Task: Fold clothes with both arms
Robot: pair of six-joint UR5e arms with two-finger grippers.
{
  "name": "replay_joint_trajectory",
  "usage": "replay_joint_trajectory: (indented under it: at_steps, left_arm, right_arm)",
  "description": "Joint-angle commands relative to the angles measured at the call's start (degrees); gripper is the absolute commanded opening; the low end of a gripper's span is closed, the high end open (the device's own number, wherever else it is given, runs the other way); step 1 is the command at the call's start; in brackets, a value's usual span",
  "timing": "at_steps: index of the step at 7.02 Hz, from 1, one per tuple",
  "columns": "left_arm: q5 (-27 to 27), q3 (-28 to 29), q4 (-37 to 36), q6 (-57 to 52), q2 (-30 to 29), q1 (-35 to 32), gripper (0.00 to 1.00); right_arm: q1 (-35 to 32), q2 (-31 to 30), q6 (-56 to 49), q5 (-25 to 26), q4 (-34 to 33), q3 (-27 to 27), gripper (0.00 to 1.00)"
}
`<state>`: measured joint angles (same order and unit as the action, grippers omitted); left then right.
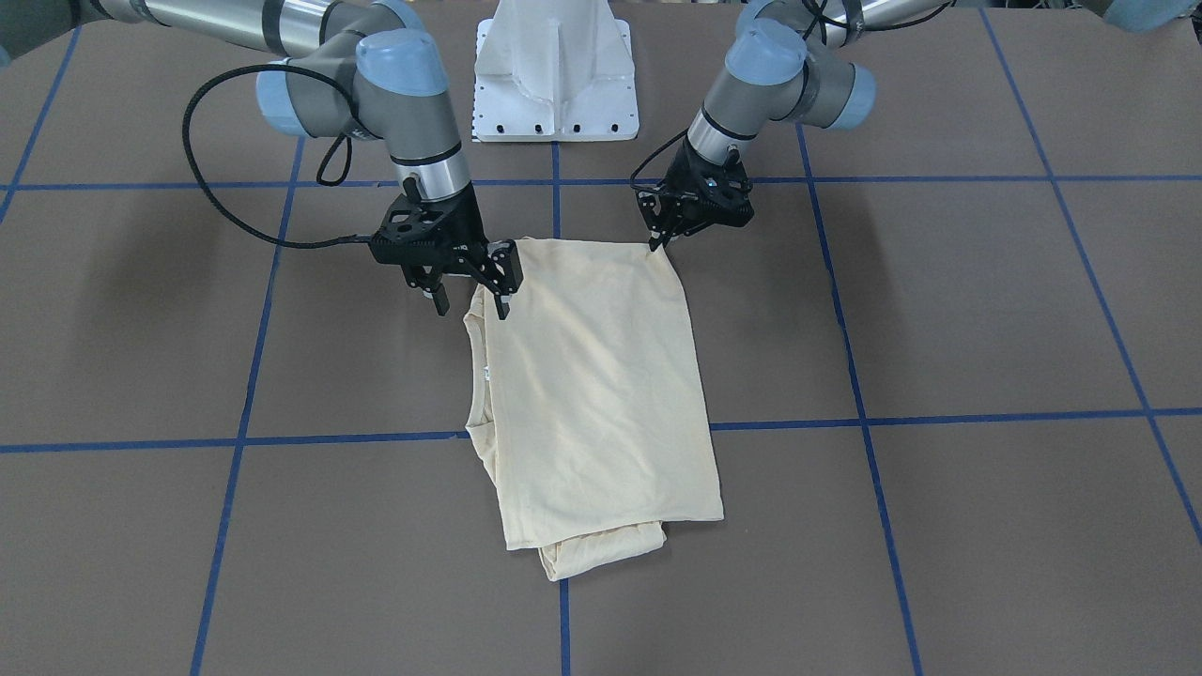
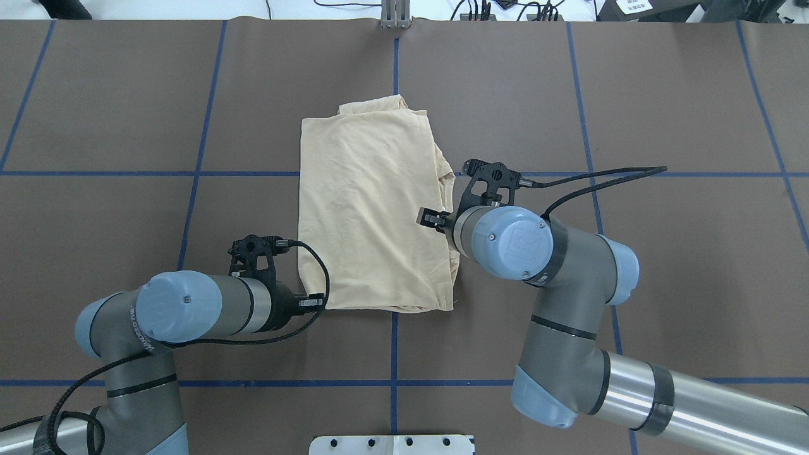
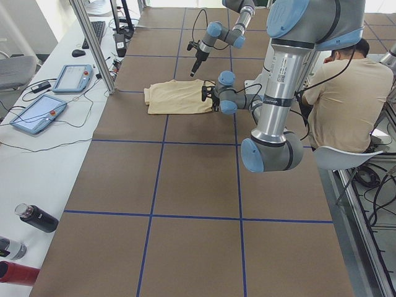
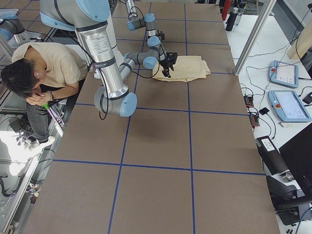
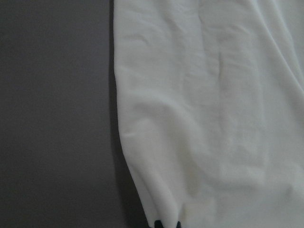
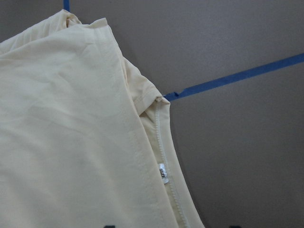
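One shirt, pale cream, lies folded into a long rectangle at the middle of the desk; its neck is on the robot's right, and a bunched under-layer pokes out at the far end. The left hand is at the near corner, its tips narrow, and the cloth puckers into them, so it appears to pinch that corner. The right hand is spread wide at the other near corner, one tip over the cloth and one off it, holding nothing.

Handling, as judged: the fabric is thin, light and limp; it will sag and drape when lifted, and the stacked layers may slide apart. The best hold is a pinch through all layers at the two near corners, both lifted together and level.

Writing: a small white label sits inside the neck rib, its dark lettering too small to read with certainty. No chest print shows on the upturned face.
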<state>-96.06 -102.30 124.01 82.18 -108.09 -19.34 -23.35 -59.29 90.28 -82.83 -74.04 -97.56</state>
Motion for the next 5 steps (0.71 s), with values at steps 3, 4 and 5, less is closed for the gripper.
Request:
replay_joint_trajectory:
  at_steps: [3,4,5]
  left_arm:
    - [0.09,0.0,0.0,0.0,-0.1,0.0,0.0]
    - [0.09,0.0,0.0,0.0,-0.19,0.0,0.0]
    - [0.09,0.0,0.0,0.0,-0.1,0.0,0.0]
  right_arm:
    - [4.36,0.32,1.83,5.48,-3.72,1.24,0.76]
    - [5.67,0.23,1.74,7.14,-3.83,1.5,0.74]
    - [5.95,0.32,1.92,7.24,-3.83,1.41,0.64]
